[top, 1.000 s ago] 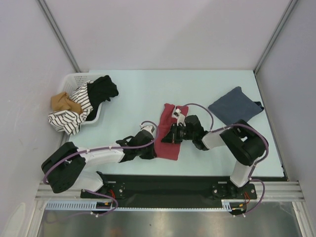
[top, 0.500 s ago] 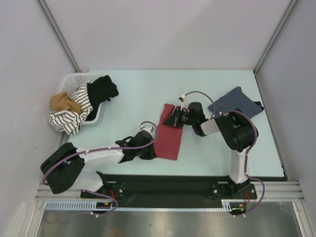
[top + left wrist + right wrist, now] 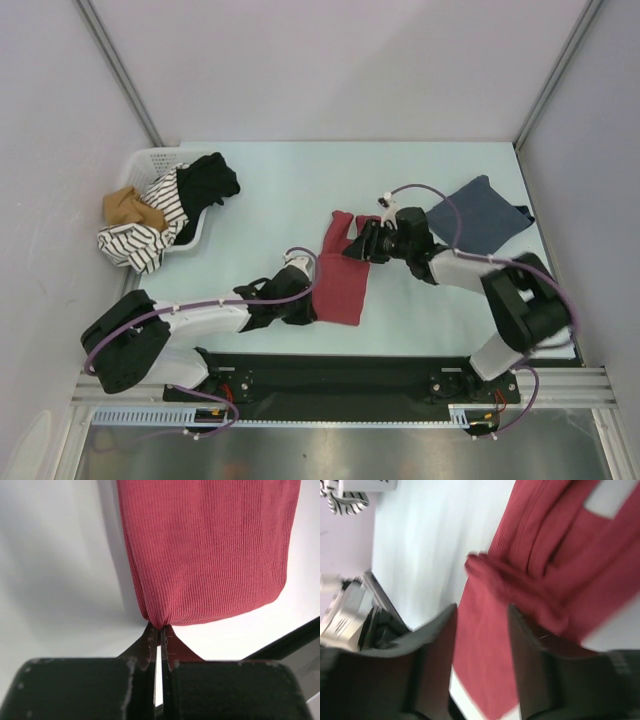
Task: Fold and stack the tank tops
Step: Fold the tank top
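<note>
Overhead, I see the red tank top [image 3: 340,285] on the table [image 3: 270,190] between my arms, with the blue tank top [image 3: 475,213] far right. The wrist views show the jaws: the left gripper [image 3: 159,642] pinches a corner of the red hem, and the right gripper [image 3: 481,611] gapes over its bunched straps.

Red tank top [image 3: 342,275] mid-table; left gripper [image 3: 309,306] at near corner; right gripper [image 3: 359,247] at far end; blue-grey top [image 3: 474,214] far right.

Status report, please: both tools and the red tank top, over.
Left tool shut on near corner of red tank top. Right tool open over its far end. Blue-grey tank top folded, far right. Nothing blocking.
</note>
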